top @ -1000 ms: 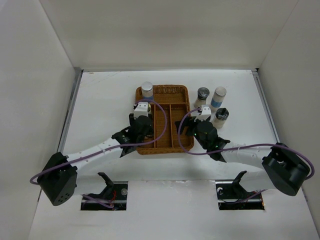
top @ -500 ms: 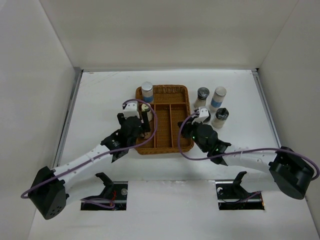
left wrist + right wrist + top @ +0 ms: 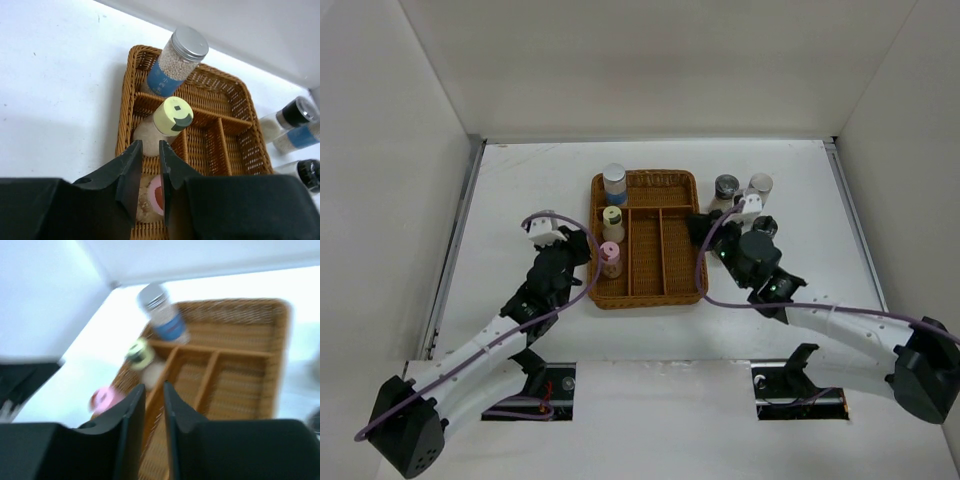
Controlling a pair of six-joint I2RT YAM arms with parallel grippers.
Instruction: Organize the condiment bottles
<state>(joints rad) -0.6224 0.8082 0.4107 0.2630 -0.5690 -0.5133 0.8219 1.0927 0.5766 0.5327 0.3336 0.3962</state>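
Left arm has pulled back; three condiment bottles (image 3: 612, 222) now stand along the left side of the tray (image 3: 660, 176).
Left gripper (image 3: 150, 145) is nearly closed and empty; right gripper (image 3: 154, 387) nearly closed, empty. Other bottles (image 3: 726, 190) wait on the bench (image 3: 520, 180) right of it: probably light, rigid, smooth, so hold around the body.

table (image 3: 510, 190): white | walls (image 3: 650, 70): plain white, three sides | near edge: two dark cut-outs (image 3: 530, 388), perhaps mounts | light: even

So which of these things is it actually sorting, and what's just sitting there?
Sorting: in the wicker tray, grey-capped jar, yellow-capped jar, pink-capped jar; beside it, black-capped jar, blue-labelled jar, second black-capped jar.
Just there: the tray itself, white table.
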